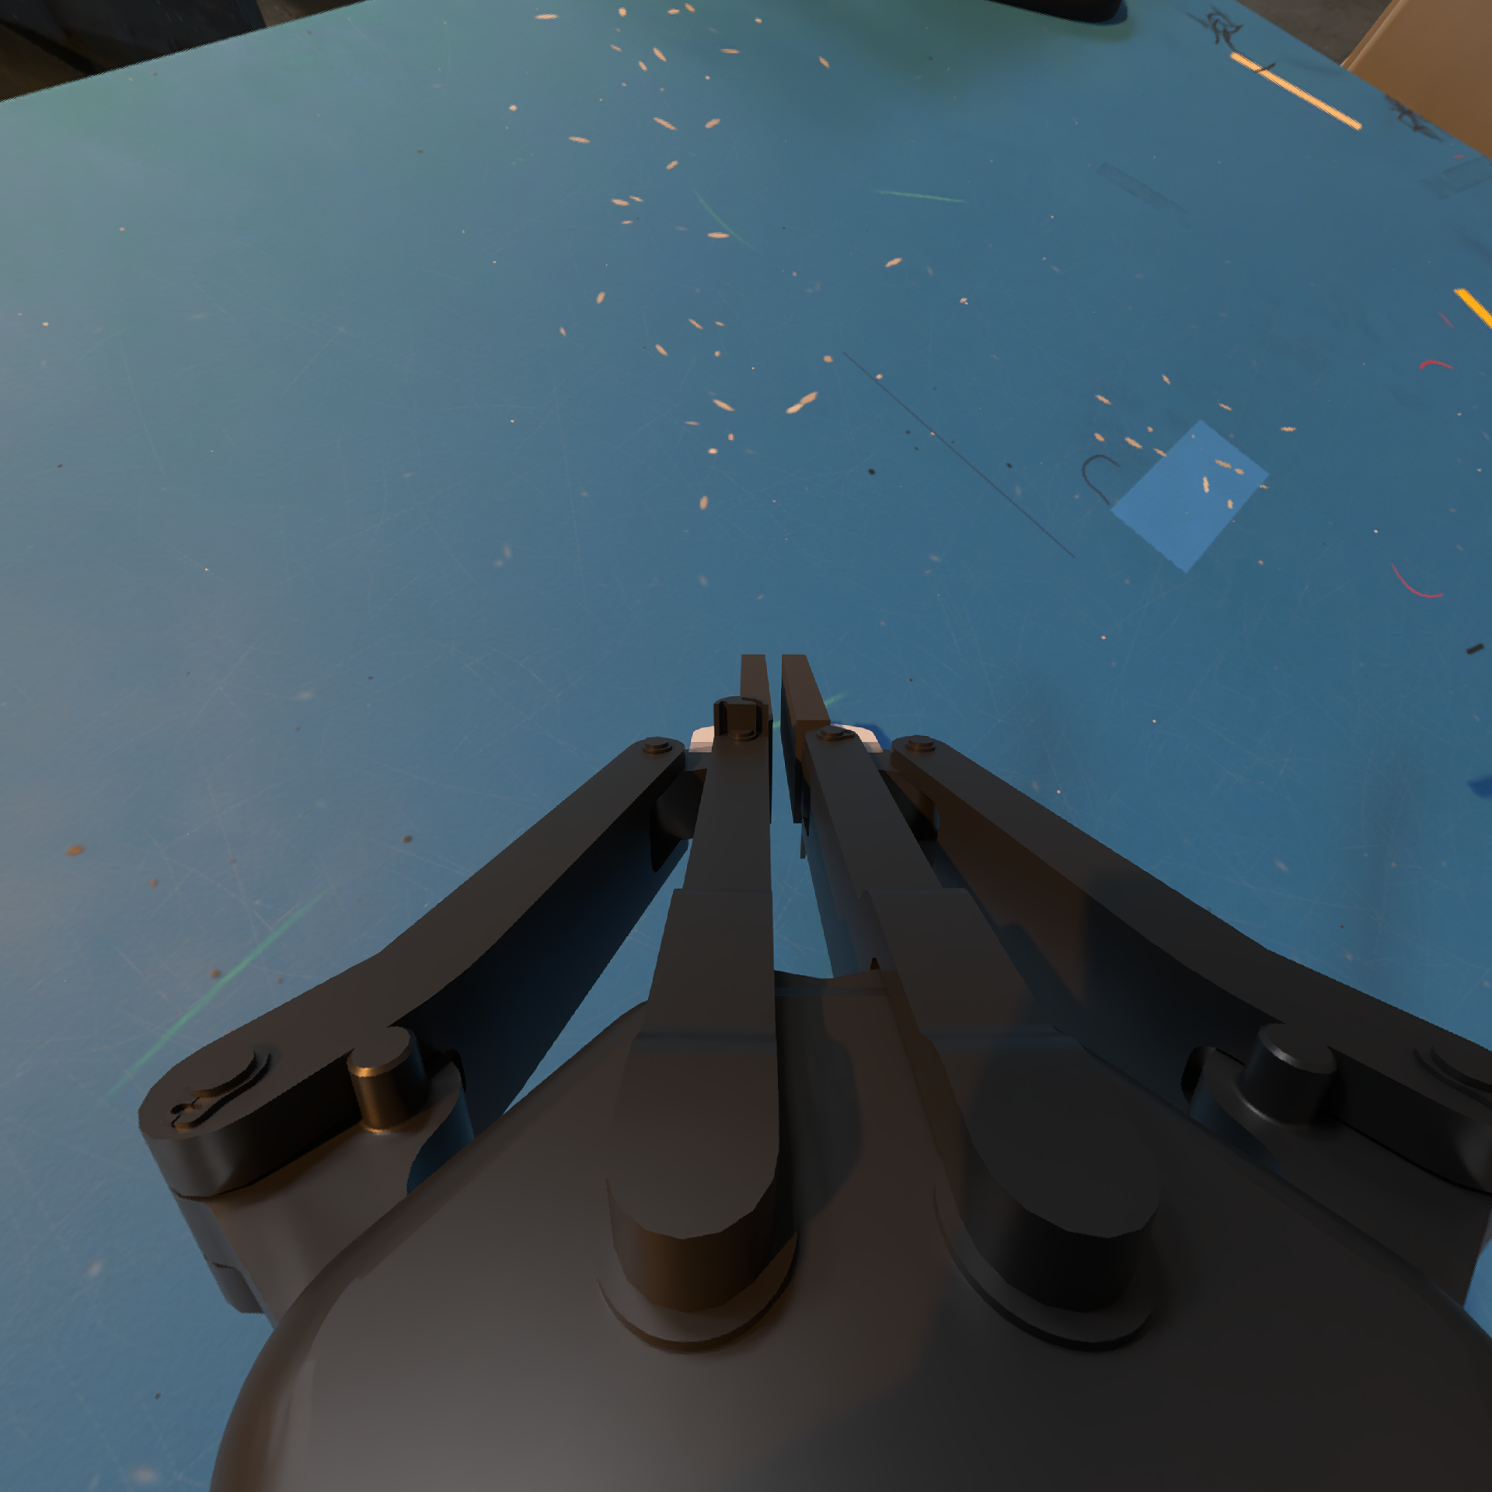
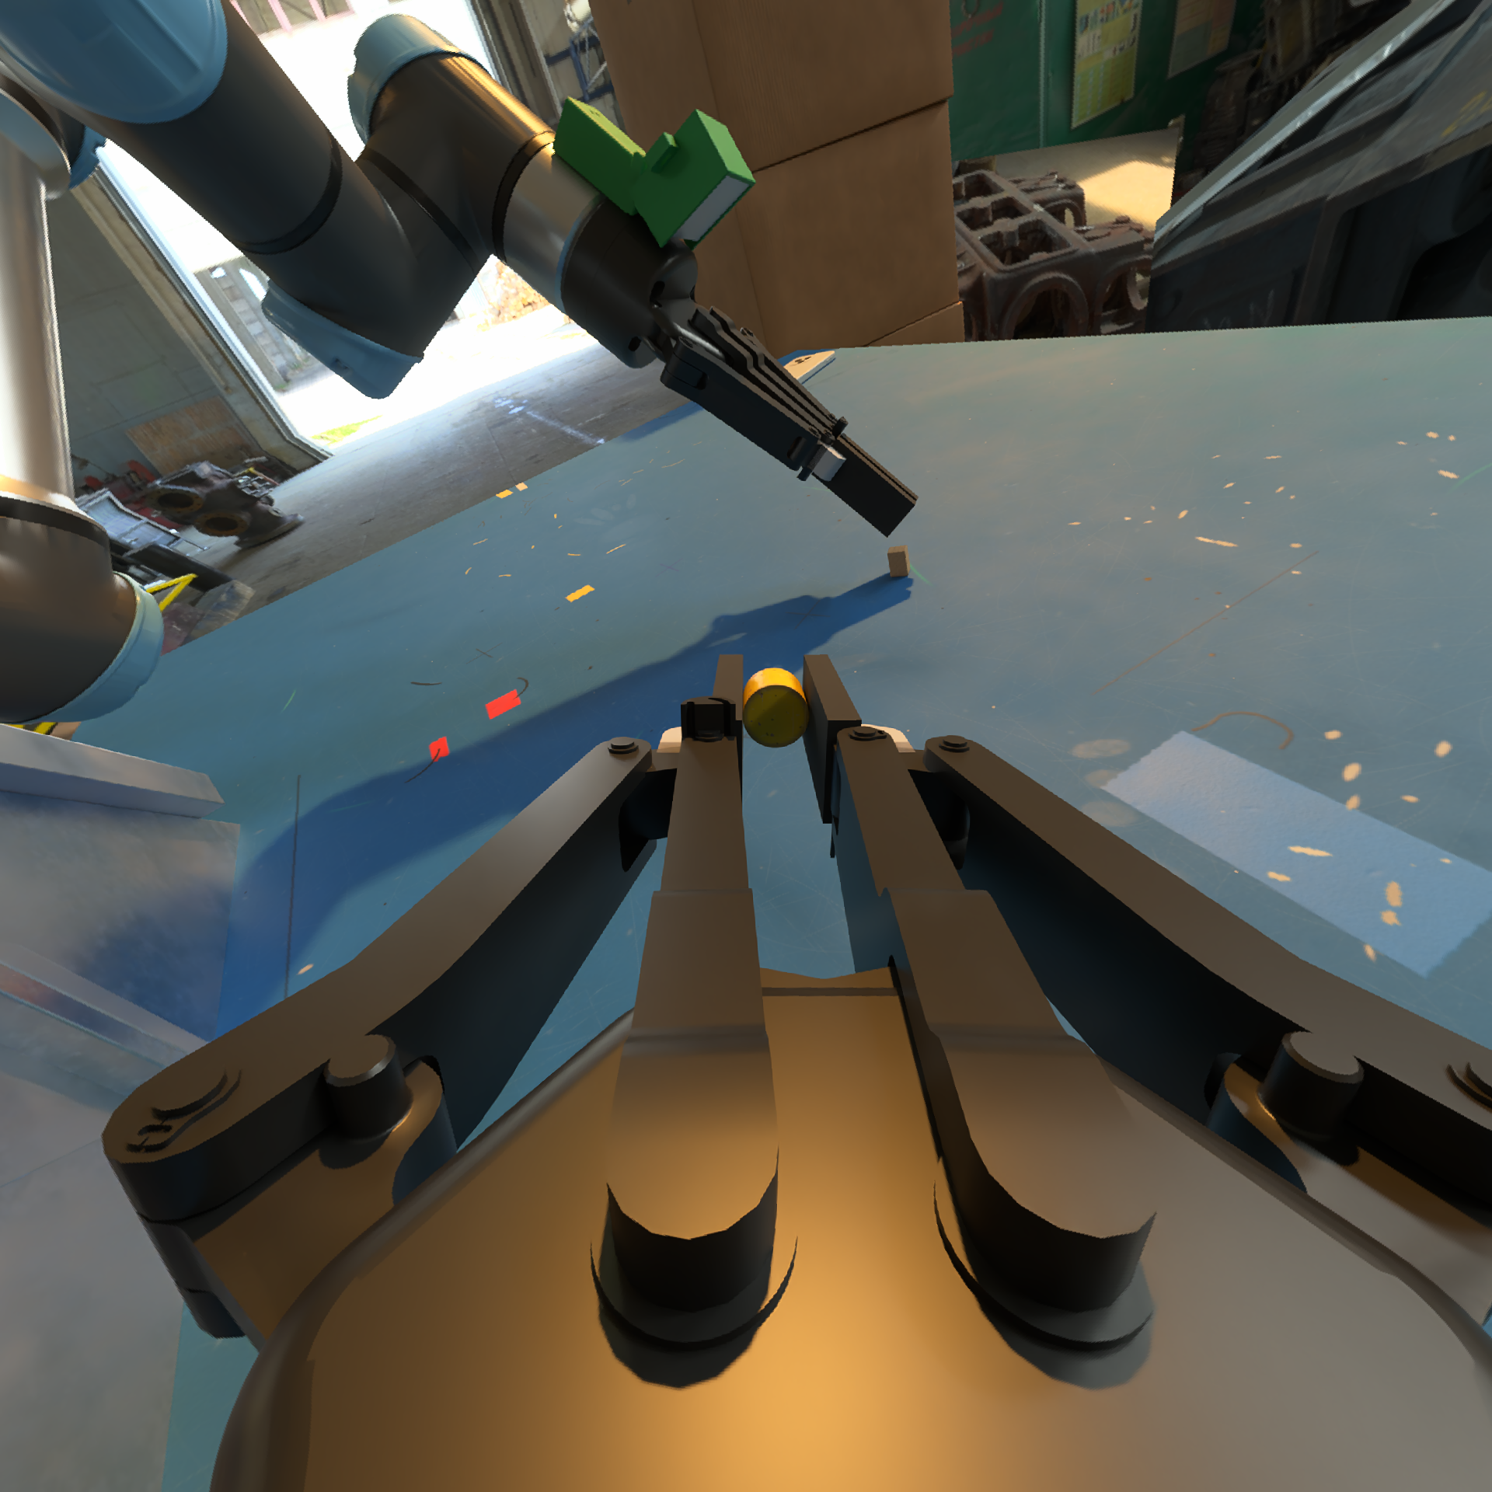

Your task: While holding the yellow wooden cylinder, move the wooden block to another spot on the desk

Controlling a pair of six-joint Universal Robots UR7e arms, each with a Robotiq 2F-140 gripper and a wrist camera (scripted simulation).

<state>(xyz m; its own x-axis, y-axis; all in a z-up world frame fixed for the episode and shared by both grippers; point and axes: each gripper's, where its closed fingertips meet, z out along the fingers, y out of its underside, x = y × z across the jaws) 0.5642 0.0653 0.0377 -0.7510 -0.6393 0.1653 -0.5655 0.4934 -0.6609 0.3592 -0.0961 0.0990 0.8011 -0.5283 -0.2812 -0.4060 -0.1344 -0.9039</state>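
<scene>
My right gripper (image 2: 773, 672) is shut on the yellow wooden cylinder (image 2: 775, 709) and holds it between its fingertips a little above the blue desk (image 2: 1130, 452). The small wooden block (image 2: 898, 561) rests on the desk farther ahead. In the right wrist view, my left gripper (image 2: 884, 517) hangs just above the block at a slant, its fingers together, apart from the block. In the left wrist view, the left gripper (image 1: 773, 666) is shut and empty over the bare desk (image 1: 404, 484). The block does not show in that view.
A lighter blue patch (image 1: 1191, 496) lies on the desk; it also shows in the right wrist view (image 2: 1292, 848). Stacked cardboard boxes (image 2: 823, 121) stand beyond the far edge. The left arm (image 2: 363, 186) reaches in from the upper left. A grey metal base (image 2: 97, 928) sits at the left.
</scene>
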